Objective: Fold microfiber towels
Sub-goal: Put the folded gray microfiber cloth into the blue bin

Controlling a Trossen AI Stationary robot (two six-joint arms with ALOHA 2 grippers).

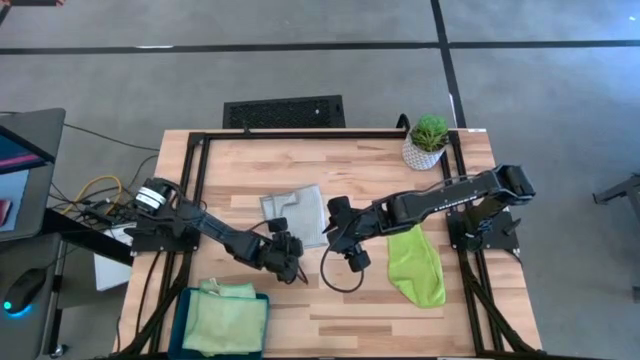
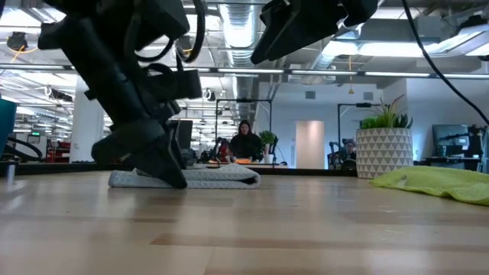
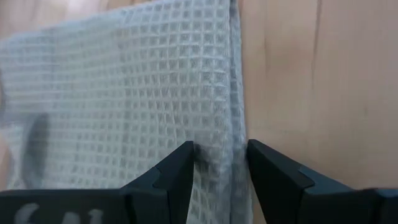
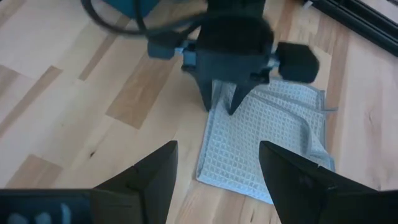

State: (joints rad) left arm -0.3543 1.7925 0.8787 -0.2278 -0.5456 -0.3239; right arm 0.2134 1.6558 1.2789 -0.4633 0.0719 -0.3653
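A pale grey-green waffle towel (image 1: 297,212) lies folded flat on the wooden table's middle; it also shows in the low view (image 2: 214,177). My left gripper (image 1: 285,245) stands at the towel's near edge, its fingers pointing down and part open around that edge (image 3: 219,162). My right gripper (image 1: 340,228) is open and empty, held above the table just right of the towel (image 4: 214,180). A lime green towel (image 1: 415,265) lies crumpled on the table's right part. Folded light green cloths (image 1: 225,320) lie in the teal bin (image 1: 190,305). My left gripper has the grey towel's side edge (image 3: 236,134) near a corner between its two part open fingers, not yet gripped. One finger (image 3: 180,171) stands on the cloth, the other (image 3: 267,168) just outside the edge on the table side. The fingers come from above (image 4: 221,102). The towel lies flat on the table.
A potted plant (image 1: 427,143) stands at the far right corner. The teal bin sits at the near left corner. A black cable (image 1: 335,275) loops below my right gripper. Bare wood lies near the table's front middle. A person (image 2: 246,141) sits far off in the room.
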